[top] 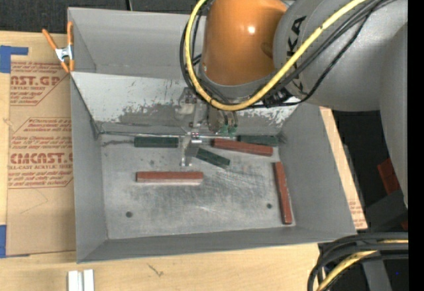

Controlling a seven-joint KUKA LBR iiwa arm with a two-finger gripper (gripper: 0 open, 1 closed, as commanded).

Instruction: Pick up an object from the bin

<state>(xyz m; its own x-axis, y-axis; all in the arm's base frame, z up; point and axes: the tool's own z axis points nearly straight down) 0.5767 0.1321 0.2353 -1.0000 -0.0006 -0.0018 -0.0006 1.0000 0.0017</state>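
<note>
Tilted green bar (213,158): short, flat, dark green strip, lying slantwise on the floor of the bin (199,213) near its middle, toward the back wall.

Position of gripper (188,156): low over the floor, just beside this bar's left end and between it and the level green bar (156,142) to the left. You cannot tell from this view whether the gripper is open or closed, nor whether it touches either bar. Nothing is seen held.

Neighbours:
- back red bar (244,147), red-brown, close behind the tilted green bar and perhaps touching it
- front red bar (169,177), red-brown, just in front of the gripper
- side red bar (283,193), red-brown, lying lengthwise by the right wall, well apart

Handling, as a judgement: the bar looks rigid and light, probably smooth plastic, and so likely to slip. It lies flat, which leaves you little height to grip.

Where to take hold: across the narrow width, near mid-length, so the bar does not swing or tip when lifted. Turn the gripper to suit the slant. Keep clear of the back red bar, or you may nudge or catch both.
</note>
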